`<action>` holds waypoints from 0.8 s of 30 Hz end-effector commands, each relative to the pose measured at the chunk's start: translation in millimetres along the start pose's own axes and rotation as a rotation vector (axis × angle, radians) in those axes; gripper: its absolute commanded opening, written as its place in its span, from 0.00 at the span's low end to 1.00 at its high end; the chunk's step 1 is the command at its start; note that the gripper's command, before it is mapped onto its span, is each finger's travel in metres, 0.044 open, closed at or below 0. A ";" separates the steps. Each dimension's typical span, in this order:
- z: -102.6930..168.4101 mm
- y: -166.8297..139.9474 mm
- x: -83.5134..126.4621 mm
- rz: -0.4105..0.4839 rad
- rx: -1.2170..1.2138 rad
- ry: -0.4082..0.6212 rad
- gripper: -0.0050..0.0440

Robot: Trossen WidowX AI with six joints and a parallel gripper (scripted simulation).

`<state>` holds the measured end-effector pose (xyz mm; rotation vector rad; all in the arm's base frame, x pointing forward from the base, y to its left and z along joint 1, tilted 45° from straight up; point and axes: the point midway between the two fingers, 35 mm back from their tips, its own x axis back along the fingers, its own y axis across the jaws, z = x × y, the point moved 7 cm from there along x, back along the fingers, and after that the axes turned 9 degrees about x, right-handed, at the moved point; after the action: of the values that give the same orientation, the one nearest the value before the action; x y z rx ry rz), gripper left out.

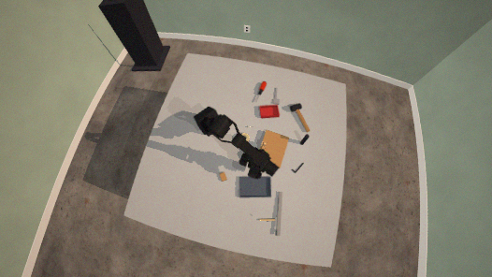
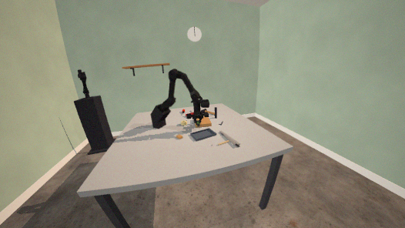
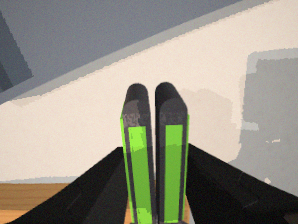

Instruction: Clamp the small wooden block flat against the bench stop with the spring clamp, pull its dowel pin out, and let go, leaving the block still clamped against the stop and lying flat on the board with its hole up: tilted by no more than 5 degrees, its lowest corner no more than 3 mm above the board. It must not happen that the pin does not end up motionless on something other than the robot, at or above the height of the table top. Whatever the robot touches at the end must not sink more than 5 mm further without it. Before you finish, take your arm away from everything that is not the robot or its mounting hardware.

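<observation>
Hand (image 3: 152, 106) nearly shut, gripping nothing, centre frame; wooden board (image 3: 33, 203) at lower left.

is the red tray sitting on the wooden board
No. In the top view the red tray lies on the table top, apart from the wooden board, which sits nearer the grey tray.

The pincer (image 3: 152, 96) is empty, above the table top between the board and the grey tray (image 3: 100, 16).

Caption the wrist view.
End effector shut, above the pale tabletop near the grey tray.
</observation>
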<state>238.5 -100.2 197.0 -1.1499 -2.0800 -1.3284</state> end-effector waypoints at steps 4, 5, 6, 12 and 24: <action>1.8 -3.8 -8.9 0.012 0.004 0.009 0.10; 1.7 -3.9 -9.3 0.012 0.004 0.009 0.10; 1.7 -3.9 -9.4 0.012 0.004 0.009 0.10; 1.7 -3.9 -9.4 0.012 0.004 0.009 0.10; 5.2 -3.4 -9.3 0.011 0.007 0.014 0.10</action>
<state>241.3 -101.7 188.2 -1.1454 -2.0685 -1.3198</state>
